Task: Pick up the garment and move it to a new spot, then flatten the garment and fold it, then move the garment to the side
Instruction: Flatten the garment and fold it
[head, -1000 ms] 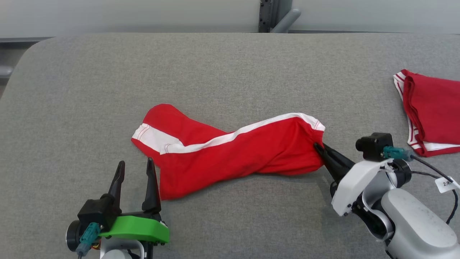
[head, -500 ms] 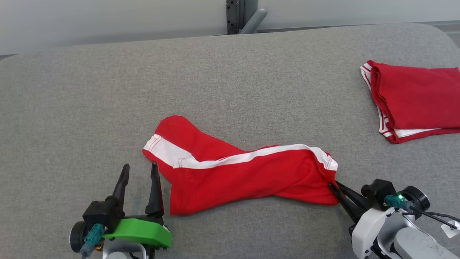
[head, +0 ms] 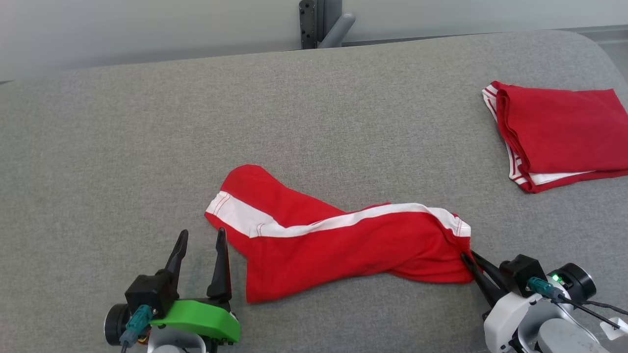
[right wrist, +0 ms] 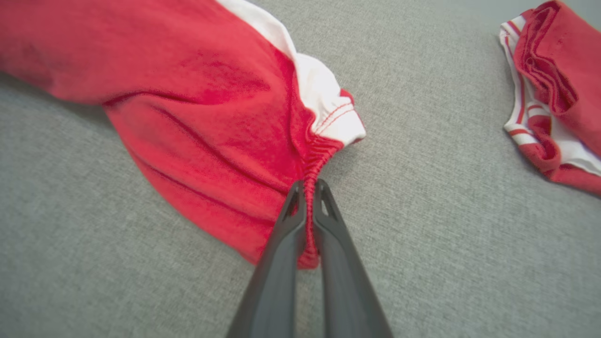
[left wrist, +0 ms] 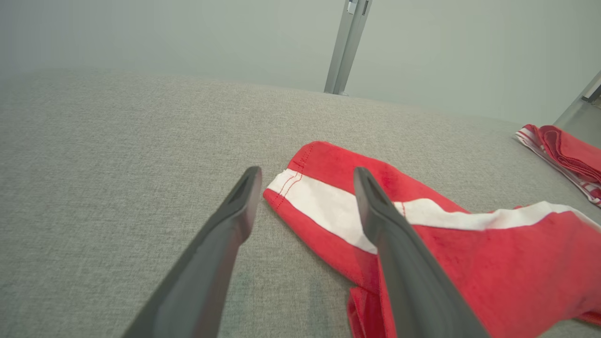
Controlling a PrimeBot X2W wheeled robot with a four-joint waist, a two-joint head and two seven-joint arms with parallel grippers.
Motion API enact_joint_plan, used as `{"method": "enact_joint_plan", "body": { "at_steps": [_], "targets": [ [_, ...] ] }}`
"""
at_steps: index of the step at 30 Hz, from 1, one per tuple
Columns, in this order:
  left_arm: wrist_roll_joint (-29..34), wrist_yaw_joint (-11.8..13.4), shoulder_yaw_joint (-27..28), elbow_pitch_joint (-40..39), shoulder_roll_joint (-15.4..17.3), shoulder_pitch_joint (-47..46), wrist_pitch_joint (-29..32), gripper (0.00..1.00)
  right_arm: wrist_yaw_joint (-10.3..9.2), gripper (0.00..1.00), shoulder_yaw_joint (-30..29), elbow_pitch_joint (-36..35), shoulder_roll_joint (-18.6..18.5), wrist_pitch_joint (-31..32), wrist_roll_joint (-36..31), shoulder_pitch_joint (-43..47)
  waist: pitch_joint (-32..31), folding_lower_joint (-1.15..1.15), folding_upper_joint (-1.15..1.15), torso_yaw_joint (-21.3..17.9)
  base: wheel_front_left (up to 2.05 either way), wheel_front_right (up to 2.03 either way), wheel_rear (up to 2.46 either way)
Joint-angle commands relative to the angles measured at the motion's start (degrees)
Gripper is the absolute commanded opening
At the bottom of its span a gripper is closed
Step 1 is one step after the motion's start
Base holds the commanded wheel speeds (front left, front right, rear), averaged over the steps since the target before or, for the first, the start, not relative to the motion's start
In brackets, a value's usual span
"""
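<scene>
The right end effector (head: 465,256) pinches the gathered edge of the garment (head: 343,245). The left end effector (head: 202,235) hangs released just beside its striped end.

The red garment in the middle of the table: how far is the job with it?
Done: the right gripper is shut on the gathered edge of the garment. In hand: the move to a new spot; it lies twisted on the grey table. Left: flattening, folding, moving aside. The left gripper is open beside the striped hem, holding nothing. A folded red garment lies at the right.
</scene>
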Motion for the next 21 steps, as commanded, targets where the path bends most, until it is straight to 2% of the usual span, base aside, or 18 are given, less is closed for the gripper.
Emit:
{"method": "enact_joint_plan", "body": {
  "at_steps": [1,13,17,21],
  "targets": [
    [-0.18,-0.29,-0.17,0.25,0.30,-0.11,0.03,1.00,-0.11,1.00,-2.24,-0.59,0.73,-0.33,0.59,1.44,-0.22,0.00,0.12,-0.26,0.00,0.00,0.00],
    [-1.56,-2.28,-2.88,0.08,0.36,1.59,3.13,1.00,-0.11,1.00,-11.45,-6.14,2.98,-0.40,2.57,8.79,-2.24,0.00,0.12,-1.75,0.00,0.00,0.00],
    [-2.63,-2.97,-3.64,-1.18,1.02,1.08,6.79,1.00,-0.10,1.00,-14.64,-8.16,3.05,-0.39,2.85,10.08,-2.76,0.00,0.12,-2.09,0.00,0.00,0.00],
    [-4.49,-3.82,-4.57,-2.23,2.10,-0.09,13.54,1.00,-0.11,1.00,-15.83,-9.29,3.31,-0.40,1.87,10.35,-3.01,0.00,0.12,-1.93,0.00,0.00,0.00]
  ]
}}
